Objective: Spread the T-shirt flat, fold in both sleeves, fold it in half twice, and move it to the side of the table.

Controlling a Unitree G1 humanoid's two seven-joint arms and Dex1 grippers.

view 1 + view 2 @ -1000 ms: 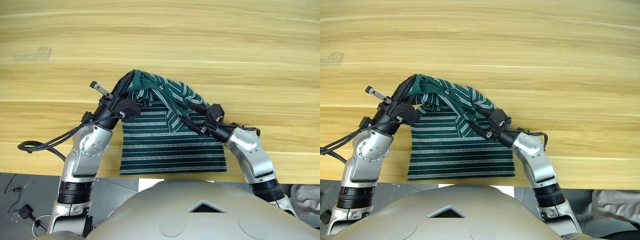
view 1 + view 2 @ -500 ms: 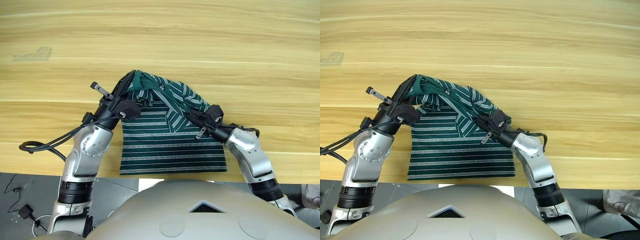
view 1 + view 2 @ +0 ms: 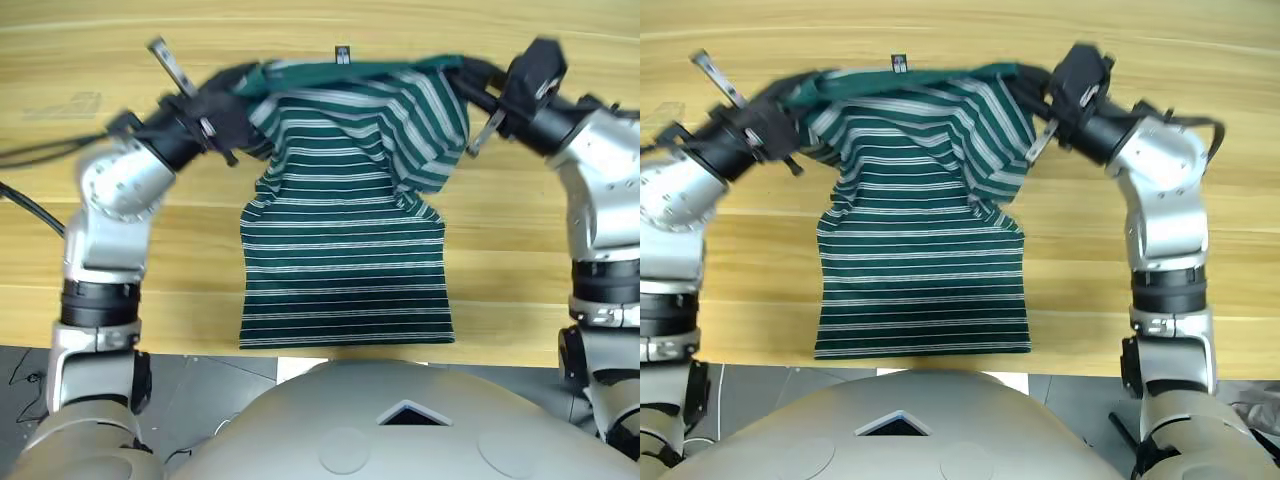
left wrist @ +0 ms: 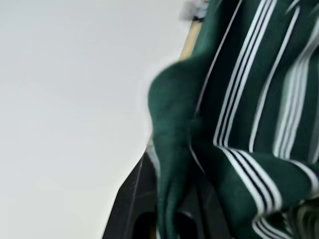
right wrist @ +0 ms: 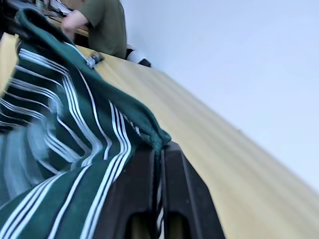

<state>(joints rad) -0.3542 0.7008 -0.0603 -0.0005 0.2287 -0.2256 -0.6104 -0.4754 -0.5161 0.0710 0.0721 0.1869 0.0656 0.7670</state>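
The dark green T-shirt with thin white stripes (image 3: 345,240) lay partly on the light wooden surface (image 3: 520,260) and was partly lifted off it. Its bottom hem sat flat and straight along the surface's near edge, and the lower body of the shirt lay smooth above it. The upper part was raised and pulled wide between the two arms, so the top edge ran as a taut green band from one gripper to the other, with loose folds hanging below each end.

The left gripper (image 3: 238,88) was clenched on the shirt's upper left corner. In the left wrist view its black fingers (image 4: 144,199) were pressed together with a bunched fold of green cloth caught between them. The right gripper (image 3: 470,78) was clamped on the upper right corner. In the right wrist view its two black fingers (image 5: 187,199) met on a ridge of striped fabric, which draped away from them toward the surface.

A small dark label (image 3: 342,53) stood up at the middle of the stretched top edge; its print was too small to read. Well to the left of the shirt, a faint grey mark (image 3: 65,106) lay on the surface, and no writing could be made out in it.
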